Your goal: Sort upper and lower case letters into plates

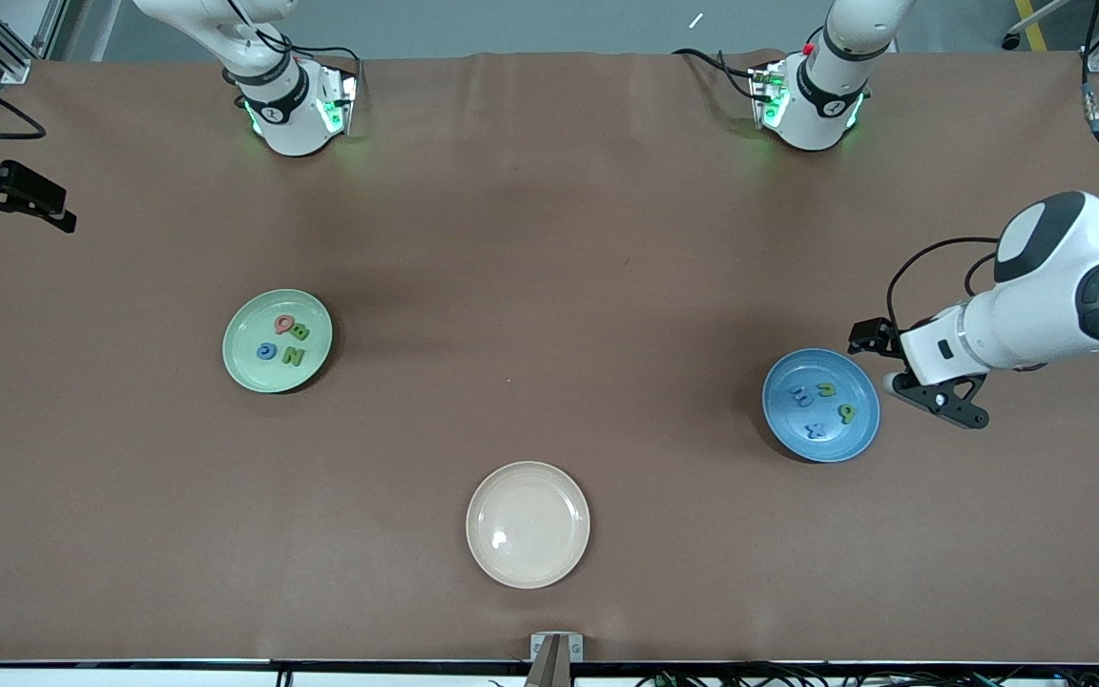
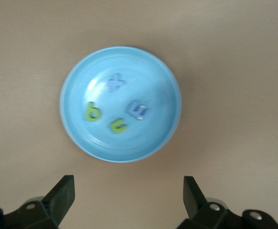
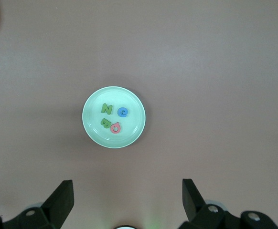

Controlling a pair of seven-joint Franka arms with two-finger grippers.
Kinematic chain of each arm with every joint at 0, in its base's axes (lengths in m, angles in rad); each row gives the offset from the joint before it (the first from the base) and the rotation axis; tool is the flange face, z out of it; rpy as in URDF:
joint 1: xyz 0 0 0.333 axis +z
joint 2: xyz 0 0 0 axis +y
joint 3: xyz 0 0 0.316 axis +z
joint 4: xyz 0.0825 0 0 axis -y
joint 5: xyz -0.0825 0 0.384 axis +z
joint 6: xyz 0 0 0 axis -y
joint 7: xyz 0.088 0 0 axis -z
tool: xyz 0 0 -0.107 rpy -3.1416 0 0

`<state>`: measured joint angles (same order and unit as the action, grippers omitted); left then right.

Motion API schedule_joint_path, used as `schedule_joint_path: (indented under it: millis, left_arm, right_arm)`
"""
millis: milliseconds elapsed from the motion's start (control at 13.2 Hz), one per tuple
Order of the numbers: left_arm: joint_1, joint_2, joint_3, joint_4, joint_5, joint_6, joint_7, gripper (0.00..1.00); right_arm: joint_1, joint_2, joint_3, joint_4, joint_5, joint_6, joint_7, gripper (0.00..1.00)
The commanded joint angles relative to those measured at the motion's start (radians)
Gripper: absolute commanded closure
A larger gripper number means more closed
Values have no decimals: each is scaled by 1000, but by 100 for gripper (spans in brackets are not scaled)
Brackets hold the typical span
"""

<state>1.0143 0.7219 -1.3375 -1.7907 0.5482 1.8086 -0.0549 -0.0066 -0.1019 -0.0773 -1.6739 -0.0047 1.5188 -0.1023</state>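
Sorting looks finished, or all but: no loose letters visible anywhere on the brown cloth-covered table [image 1: 549,239], and nothing left in the round cream-beige plate [image 1: 528,524] nearest the front camera, midway between the two arms' ends. Judged step in hand: release over and retreat from the last drop. Next move probably calls for nothing more than lifting clear and parking, unless a check of the letters shows one misplaced.

Left gripper [image 1: 936,405] hanging just beside the rim of the round medium blue plate [image 1: 821,405], toward the left arm's end of the table; fingers [image 2: 62,193] spread wide and holding nothing, the plate plainly visible between them in the left wrist view. Right gripper [image 3: 127,198] at the left edge of the front view, looking straight down on the round pale mint green plate [image 1: 278,341] from well above; fingers wide too, empty, that arm waiting.

In the blue plate, four small foam letters: a pale blue x [image 2: 116,82], a lime green b [image 2: 92,112], a lime green u or n [image 2: 118,125], and a pale blue letter [image 2: 137,109] too unclear to read. All seemingly lower case.

In the mint green plate [image 3: 114,117], toward the right arm's end: a green N [image 3: 106,109], a blue C [image 3: 122,112], a green B [image 3: 104,123] and a pink O or Q [image 3: 115,128]. All seemingly upper case, lying close together near the middle.
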Motion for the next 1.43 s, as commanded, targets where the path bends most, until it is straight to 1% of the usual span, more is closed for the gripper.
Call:
schedule_joint_path:
  millis: [0, 151, 227, 378, 453, 529, 604, 755, 982, 1208, 1359]
  left_arm:
    - [-64, -261, 133, -18, -202, 49, 105, 0]
    - [-176, -396, 291, -41, -385, 67, 211, 0]
    - [-250, -447, 382, -45, -463, 70, 249, 0]
    - [-391, -518, 545, -61, -559, 71, 262, 0]
    - [-440, -541, 601, -71, -585, 71, 262, 0]
    - [-462, -552, 630, -76, -603, 71, 262, 0]
    - [-462, -561, 639, -79, -606, 72, 260, 0]
    - [-450, -594, 641, -88, -600, 71, 241, 0]
    - [-401, -682, 643, -73, -596, 34, 152, 0]
    - [-395, -758, 667, 8, -597, -49, 141, 0]
    - [-393, -789, 684, 54, -603, -61, 142, 0]
  right_arm:
    - [-10, -35, 11, -38, 3, 18, 7, 0]
    - [-10, -35, 11, -38, 3, 18, 6, 0]
    - [-10, -35, 11, -38, 3, 18, 6, 0]
    - [-13, -35, 11, -38, 3, 18, 6, 0]
    - [-12, -35, 11, -38, 3, 18, 4, 0]
    - [-13, -35, 11, -38, 3, 18, 4, 0]
    - [-13, -35, 10, -38, 3, 18, 4, 0]
    - [-13, -35, 11, -40, 3, 18, 4, 0]
    - [-13, -35, 11, -40, 5, 24, 4, 0]
    - [-13, -36, 11, -38, 12, 37, 4, 0]
    - [-13, -36, 11, -38, 14, 38, 6, 0]
